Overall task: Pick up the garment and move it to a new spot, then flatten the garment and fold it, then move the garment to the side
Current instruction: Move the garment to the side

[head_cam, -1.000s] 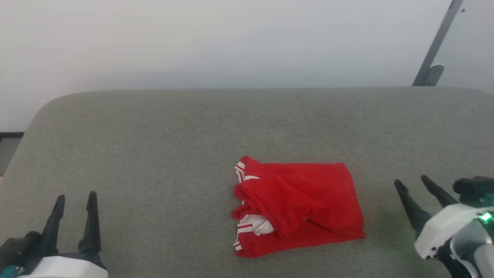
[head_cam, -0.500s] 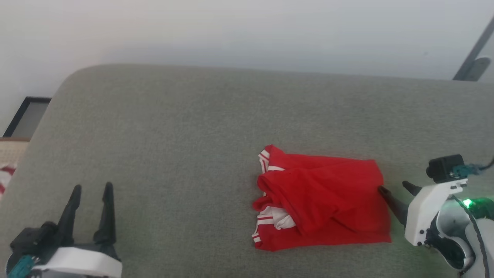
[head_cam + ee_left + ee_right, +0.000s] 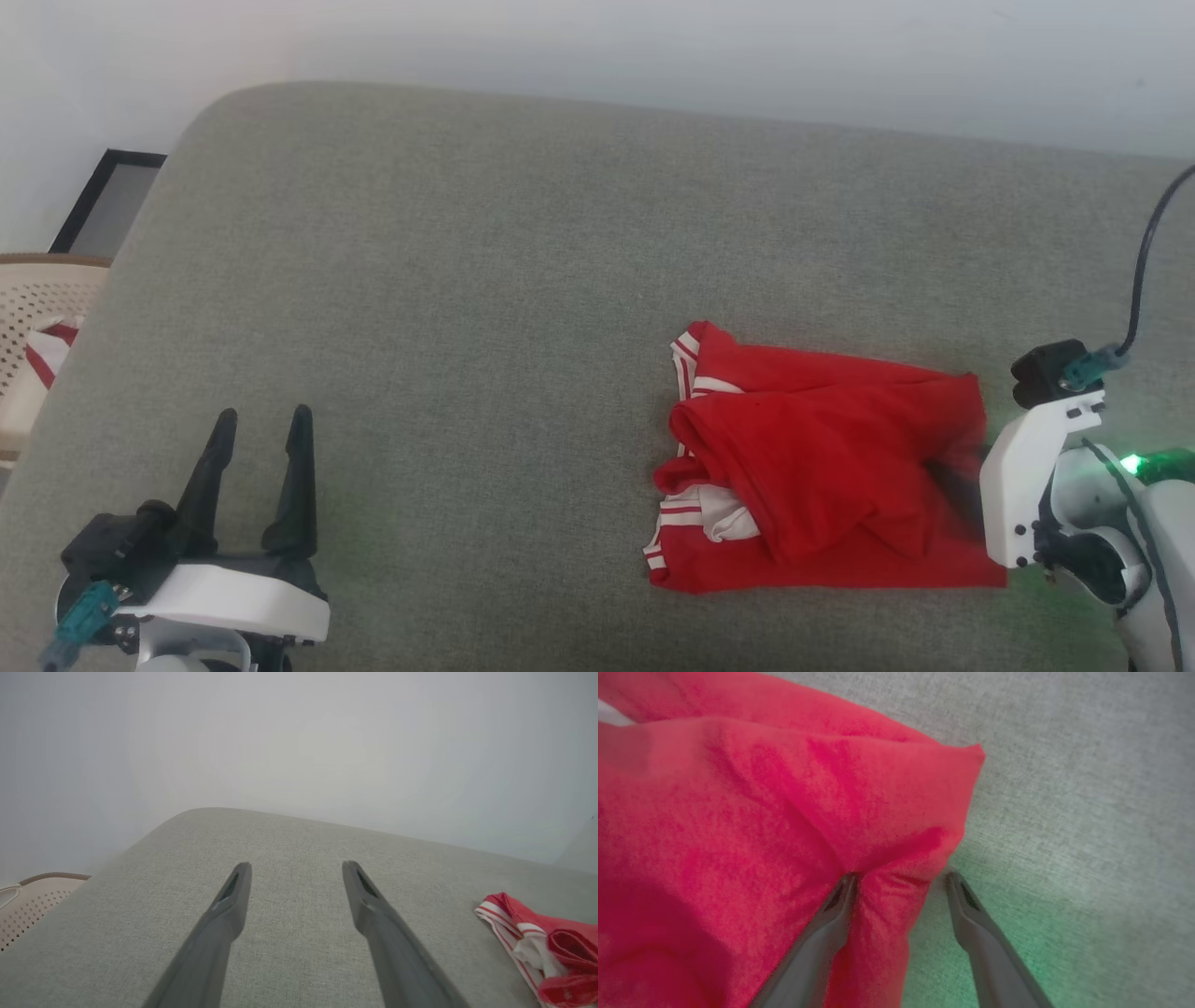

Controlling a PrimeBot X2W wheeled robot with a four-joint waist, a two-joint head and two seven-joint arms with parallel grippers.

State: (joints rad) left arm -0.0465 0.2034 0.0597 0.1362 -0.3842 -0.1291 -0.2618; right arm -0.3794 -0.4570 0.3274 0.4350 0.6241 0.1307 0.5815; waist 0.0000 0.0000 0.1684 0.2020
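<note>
the garment [image 3: 831, 476] lies bunched toward the front right of the grey cushion [image 3: 467, 280]; the right tool [image 3: 901, 879], spread, straddles its right edge; the left tool [image 3: 262, 413], spread, hovers near the front left corner, bare cushion between

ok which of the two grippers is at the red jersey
The right gripper: its open jaws straddle the right edge of the red jersey, while the left gripper hangs open over grey cushion, apart from it.
</note>
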